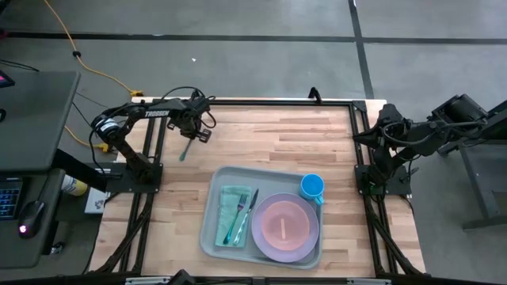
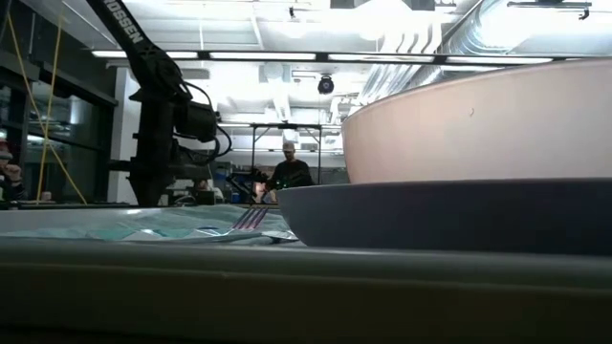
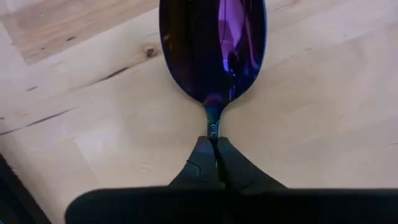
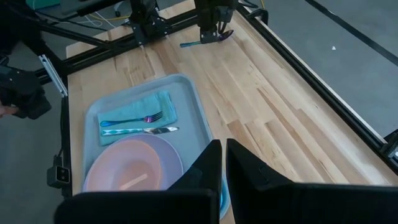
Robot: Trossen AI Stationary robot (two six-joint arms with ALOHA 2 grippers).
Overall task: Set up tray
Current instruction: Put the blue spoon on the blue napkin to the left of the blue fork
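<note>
Nearest the front edge of the wooden counter (image 1: 293, 142) lies the tray (image 1: 214, 190), a pale grey-green plastic rectangle with rounded corners and a raised rim, its long axis running across the counter from side to side. On its left part sits a teal folded napkin (image 1: 230, 207) carrying a fork (image 1: 234, 222) and a knife (image 1: 247, 215), both laid lengthwise from the front towards the back, tines and blade away from the front edge. Beside them a pink bowl (image 1: 283, 224) rests on a larger bluish plate (image 1: 305, 253), both round and smooth. A blue cup (image 1: 312, 187) stands at the tray's far right corner.

Farther back, my left arm reaches in from its base at the counter's left side, bent at the elbow, its tool (image 1: 190, 131) over the far left part of the boards. That left tool (image 3: 216, 144) is closed on the thin neck of a spoon (image 3: 212, 46), whose glossy purple iridescent bowl points away from my wrist; the teal handle (image 1: 184, 149) hangs down towards the front.

My right arm is folded up at the counter's right edge, its right tool (image 4: 224, 163) looking across the tray, its two dark fingers (image 4: 208, 162) drawn near together with a narrow gap, holding nothing.
</note>
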